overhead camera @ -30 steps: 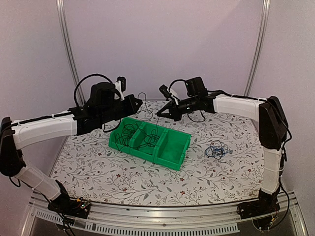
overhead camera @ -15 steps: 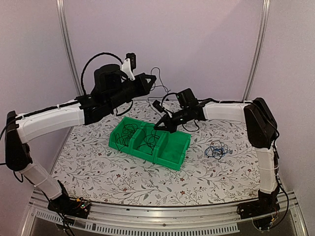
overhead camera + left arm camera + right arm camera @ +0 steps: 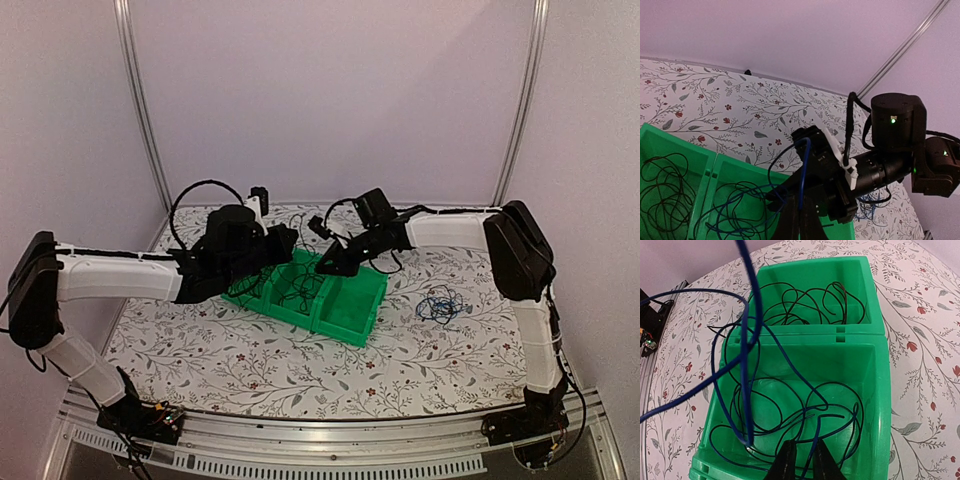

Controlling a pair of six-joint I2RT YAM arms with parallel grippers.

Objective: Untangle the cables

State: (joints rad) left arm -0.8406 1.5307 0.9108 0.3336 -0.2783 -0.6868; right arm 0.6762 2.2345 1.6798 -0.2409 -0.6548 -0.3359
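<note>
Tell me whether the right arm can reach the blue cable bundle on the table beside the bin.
Probably yes. The blue bundle lies on the right arm's side, apart from the green bin; only the bin's empty right compartment stands between it and the right claw.

Left claw [image 3: 800, 221] closed, right claw [image 3: 803, 466] ajar
</note>
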